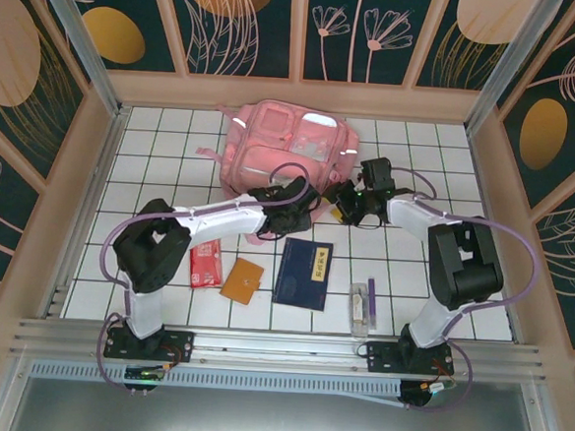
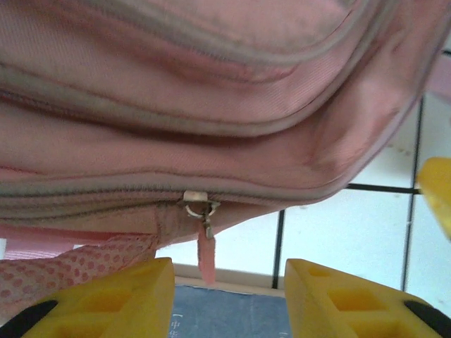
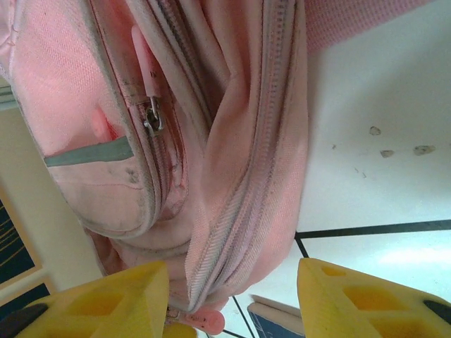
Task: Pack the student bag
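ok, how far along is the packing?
Done: nothing looks packed; student bag zips look closed. In hand: left claw and right claw open at its near edge, a zipper pull by the left fingers. Left: blue booklet, red packet, orange card, clear case on the table.

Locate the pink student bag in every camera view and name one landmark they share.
Top external: student bag at the table's far middle.
Left wrist: bag across the upper half, zipper pull hanging down.
Right wrist: bag from upper left to bottom centre.
Shared landmark: white tiled tabletop with dark grid lines.
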Action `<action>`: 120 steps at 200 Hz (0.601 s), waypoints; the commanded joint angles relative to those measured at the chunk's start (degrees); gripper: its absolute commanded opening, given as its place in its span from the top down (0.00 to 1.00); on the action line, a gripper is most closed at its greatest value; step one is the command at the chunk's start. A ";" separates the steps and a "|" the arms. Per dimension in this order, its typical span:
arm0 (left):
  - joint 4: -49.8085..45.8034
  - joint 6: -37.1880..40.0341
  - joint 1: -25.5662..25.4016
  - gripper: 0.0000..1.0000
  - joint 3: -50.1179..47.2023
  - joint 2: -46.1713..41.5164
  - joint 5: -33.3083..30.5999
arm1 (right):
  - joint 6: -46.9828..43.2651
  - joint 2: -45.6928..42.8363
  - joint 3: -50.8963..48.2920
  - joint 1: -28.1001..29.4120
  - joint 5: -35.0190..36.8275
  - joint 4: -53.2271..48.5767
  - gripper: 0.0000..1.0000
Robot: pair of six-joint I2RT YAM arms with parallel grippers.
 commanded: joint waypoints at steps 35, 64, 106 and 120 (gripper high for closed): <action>-7.03 -0.92 -0.32 0.61 8.39 7.30 -8.65 | -1.92 3.73 2.62 0.27 -0.92 0.97 0.49; -8.79 -0.78 -0.32 1.00 9.78 8.69 -8.67 | -1.64 4.67 4.02 1.39 0.90 0.17 0.49; -5.57 1.31 -0.32 1.00 5.57 3.03 -5.30 | 2.39 6.81 6.92 4.95 5.73 -3.37 0.48; -2.79 1.99 -0.31 1.00 3.23 -0.07 -3.37 | 3.77 8.67 8.23 6.33 6.11 -4.25 0.48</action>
